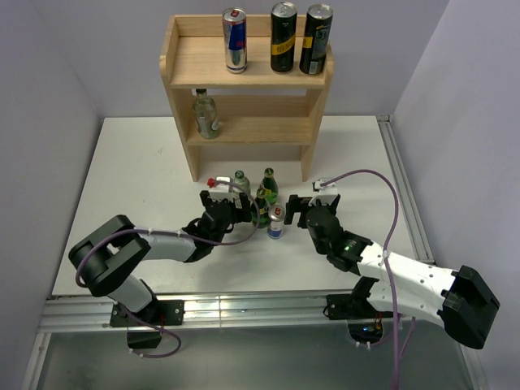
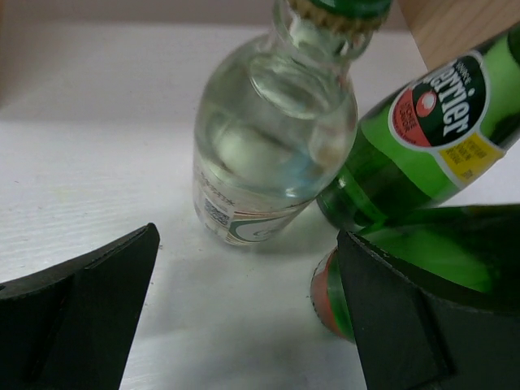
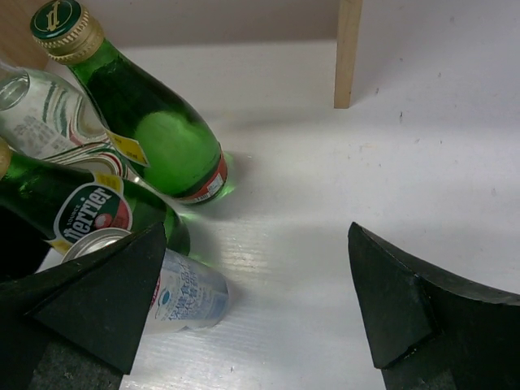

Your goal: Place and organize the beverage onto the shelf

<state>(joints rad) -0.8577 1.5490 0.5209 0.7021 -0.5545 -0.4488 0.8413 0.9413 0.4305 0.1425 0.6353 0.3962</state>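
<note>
The light-wood shelf (image 1: 180,71) stands at the back. Its upper board holds a Red Bull can (image 1: 235,39) and two dark cans (image 1: 283,36) (image 1: 316,39); its lower tier holds a clear bottle (image 1: 205,114). On the table in front stand a clear bottle (image 1: 240,185) (image 2: 268,138), two green bottles (image 1: 269,185) (image 1: 262,207) and a small white can (image 1: 276,223) (image 3: 183,292). My left gripper (image 1: 246,210) (image 2: 248,309) is open, the clear bottle just ahead of it and a green Perrier bottle (image 2: 431,138) beside its right finger. My right gripper (image 1: 289,213) (image 3: 260,301) is open, its left finger beside the white can.
The shelf's right side panel (image 3: 348,53) stands on the table beyond my right gripper. White table surface (image 1: 130,187) extends to the left and right of the bottle cluster. A metal rail (image 1: 402,187) runs along the table's right edge.
</note>
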